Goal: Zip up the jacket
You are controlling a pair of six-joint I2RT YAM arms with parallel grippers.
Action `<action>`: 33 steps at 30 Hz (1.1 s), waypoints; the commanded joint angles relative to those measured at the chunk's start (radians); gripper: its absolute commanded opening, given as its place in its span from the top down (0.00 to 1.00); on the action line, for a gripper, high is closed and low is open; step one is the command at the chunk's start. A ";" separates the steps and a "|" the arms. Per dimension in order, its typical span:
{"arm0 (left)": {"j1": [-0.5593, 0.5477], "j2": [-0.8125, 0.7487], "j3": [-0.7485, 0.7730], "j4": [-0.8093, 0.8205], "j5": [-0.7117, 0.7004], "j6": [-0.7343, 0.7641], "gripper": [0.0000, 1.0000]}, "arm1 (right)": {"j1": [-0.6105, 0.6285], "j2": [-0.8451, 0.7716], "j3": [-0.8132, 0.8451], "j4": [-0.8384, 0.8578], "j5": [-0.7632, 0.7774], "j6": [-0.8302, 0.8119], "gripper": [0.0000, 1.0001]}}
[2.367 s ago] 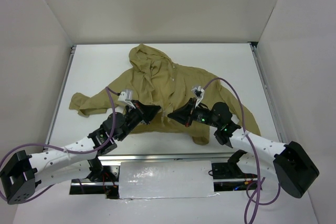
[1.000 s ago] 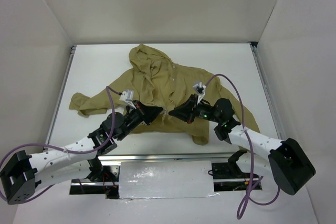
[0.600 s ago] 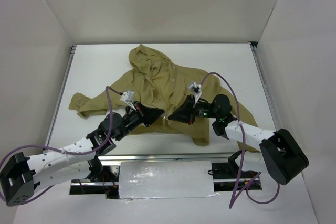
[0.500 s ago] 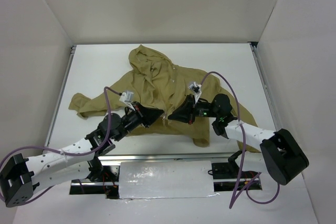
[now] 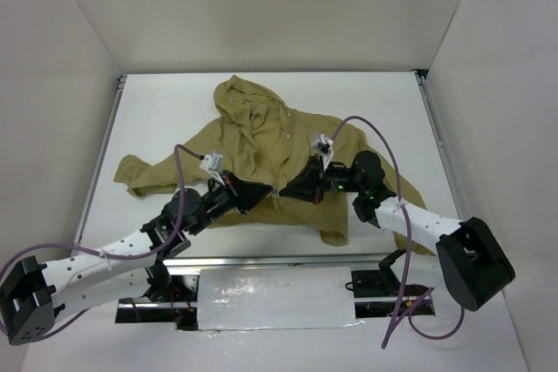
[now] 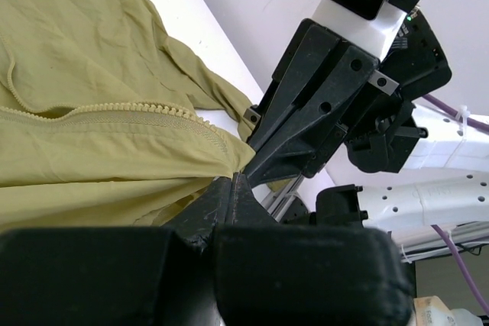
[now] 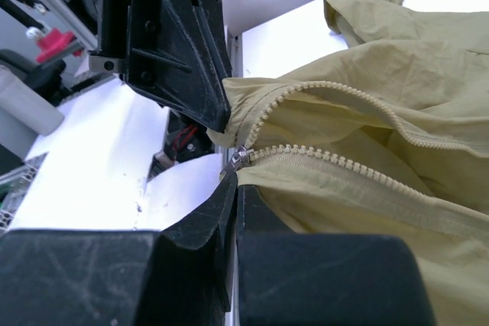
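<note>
Both claws clenched on cloth: left gripper (image 5: 264,187) pinches the jacket (image 5: 261,137) hem at the bottom of the zipper, and right gripper (image 5: 285,191) pinches the facing hem edge, with the zipper slider (image 7: 238,158) just at its tips. The tips are nose to nose, almost touching. The jacket lies on the table (image 5: 157,102), spreading away from both tips with the hood (image 5: 240,98) farthest out, and the zipper teeth (image 7: 325,158) are apart beyond the slider.
</note>
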 commanded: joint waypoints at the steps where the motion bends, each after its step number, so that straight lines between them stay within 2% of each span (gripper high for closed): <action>1: 0.000 -0.017 -0.013 0.009 0.045 -0.012 1.00 | -0.007 -0.038 0.054 -0.017 0.021 -0.083 1.00; 10: 0.000 -0.020 -0.079 0.097 0.056 -0.098 1.00 | -0.007 -0.032 0.054 0.007 0.015 -0.089 1.00; 14: 0.000 -0.017 -0.094 0.121 0.059 -0.117 1.00 | -0.014 -0.024 0.051 0.068 -0.011 -0.060 1.00; 19: 0.000 -0.003 -0.114 0.188 0.086 -0.135 1.00 | -0.023 0.022 0.047 0.205 -0.051 0.034 1.00; 25: 0.003 0.027 -0.116 0.236 0.123 -0.094 1.00 | -0.027 0.085 0.083 0.292 -0.131 0.136 1.00; 31: 0.011 0.056 -0.130 0.310 0.183 -0.033 1.00 | -0.027 0.146 0.061 0.479 -0.129 0.306 1.00; 33: 0.015 0.072 -0.128 0.333 0.218 -0.019 1.00 | -0.026 0.146 0.054 0.494 -0.109 0.342 1.00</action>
